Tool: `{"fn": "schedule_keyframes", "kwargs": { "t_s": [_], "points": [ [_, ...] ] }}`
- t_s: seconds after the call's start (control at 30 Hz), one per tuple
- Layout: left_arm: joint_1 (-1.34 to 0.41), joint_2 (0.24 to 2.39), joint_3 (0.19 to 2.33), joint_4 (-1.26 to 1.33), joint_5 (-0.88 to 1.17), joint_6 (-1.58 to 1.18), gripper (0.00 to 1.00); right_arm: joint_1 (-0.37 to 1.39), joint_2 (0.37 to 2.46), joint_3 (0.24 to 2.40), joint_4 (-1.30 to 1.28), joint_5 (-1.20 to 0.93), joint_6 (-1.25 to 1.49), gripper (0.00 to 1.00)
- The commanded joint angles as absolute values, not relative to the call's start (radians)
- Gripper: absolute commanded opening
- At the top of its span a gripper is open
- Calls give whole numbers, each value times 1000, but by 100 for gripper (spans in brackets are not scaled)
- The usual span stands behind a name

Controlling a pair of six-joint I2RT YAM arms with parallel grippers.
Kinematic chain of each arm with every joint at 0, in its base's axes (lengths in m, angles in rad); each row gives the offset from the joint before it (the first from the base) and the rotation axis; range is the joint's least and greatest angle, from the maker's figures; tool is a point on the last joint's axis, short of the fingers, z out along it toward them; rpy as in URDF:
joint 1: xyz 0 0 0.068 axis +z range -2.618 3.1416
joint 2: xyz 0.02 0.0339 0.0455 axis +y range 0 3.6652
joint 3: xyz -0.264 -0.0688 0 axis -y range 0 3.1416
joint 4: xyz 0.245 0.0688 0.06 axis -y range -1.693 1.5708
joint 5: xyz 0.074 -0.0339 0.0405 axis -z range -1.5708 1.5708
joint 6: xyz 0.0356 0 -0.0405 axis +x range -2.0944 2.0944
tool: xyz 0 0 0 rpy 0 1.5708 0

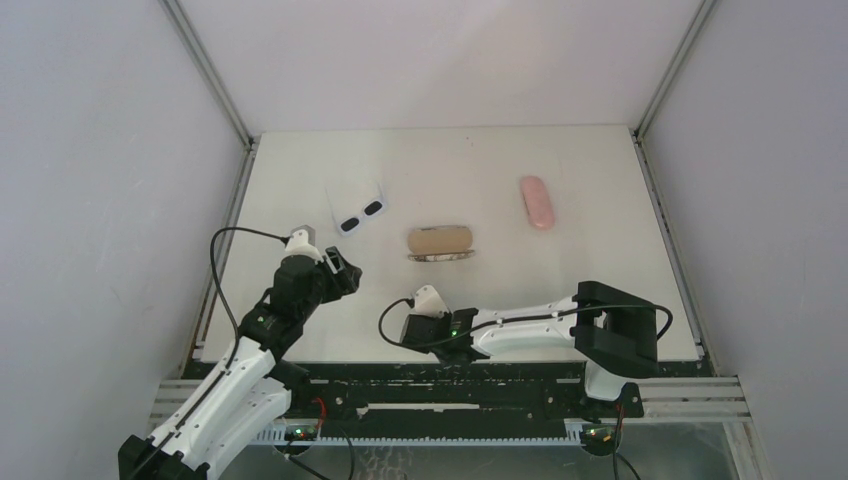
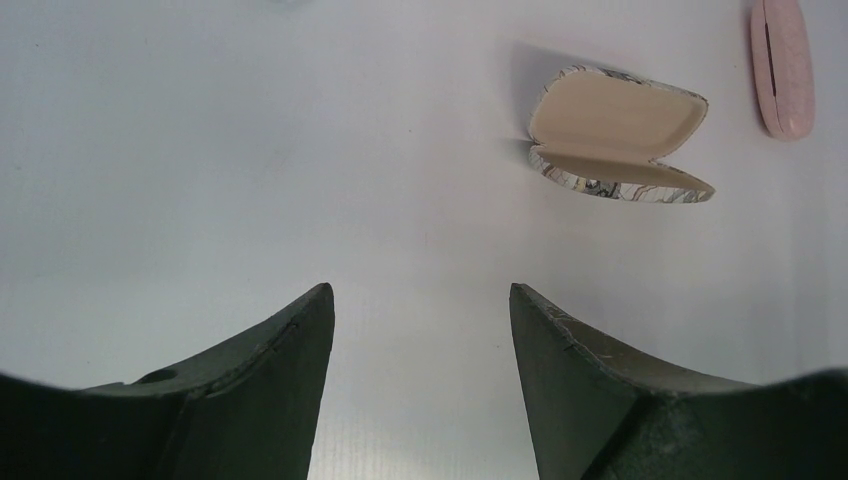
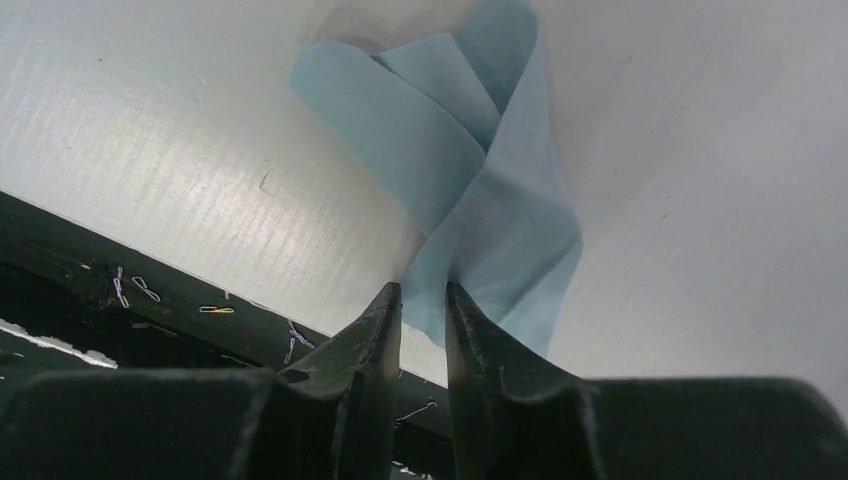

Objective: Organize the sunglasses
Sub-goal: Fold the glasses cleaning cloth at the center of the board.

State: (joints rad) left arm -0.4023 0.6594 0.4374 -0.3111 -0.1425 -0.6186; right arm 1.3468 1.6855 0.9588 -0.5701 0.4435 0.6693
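White sunglasses (image 1: 362,213), beyond left hand (image 1: 345,268) (spread wide), not touching

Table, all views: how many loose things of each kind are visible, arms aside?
Sunglasses: 1, the white-framed pair
Cases: 2, the open patterned case and the closed pink case
Cloths: 1, the light-blue cloth
Total: 4

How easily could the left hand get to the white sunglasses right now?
Probably yes, easily. The left hand is open and empty, and the white sunglasses lie just beyond it with only bare table between; nothing blocks the way.
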Motion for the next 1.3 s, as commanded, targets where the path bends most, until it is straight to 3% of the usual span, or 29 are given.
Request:
{"fn": "schedule_keyframes", "kwargs": {
  "t_s": [0.0, 0.2, 0.53, 1.03, 1.27],
  "points": [
    [-396, 656, 416, -265, -128, -610, 69, 1344, 1700, 977, -592, 461, 703, 17],
    [-397, 656, 411, -261, -130, -611, 69, 1343, 1673, 977, -607, 494, 703, 0],
    [-397, 660, 416, -253, -103, -588, 69, 1329, 1529, 955, -598, 508, 651, 0],
    [-419, 748, 430, -171, 1, -558, 69, 1142, 1360, 859, -522, 354, 500, 0],
    [-520, 839, 468, -136, -15, -547, 68, 1023, 1336, 799, -444, 257, 445, 0]
  ]
}}
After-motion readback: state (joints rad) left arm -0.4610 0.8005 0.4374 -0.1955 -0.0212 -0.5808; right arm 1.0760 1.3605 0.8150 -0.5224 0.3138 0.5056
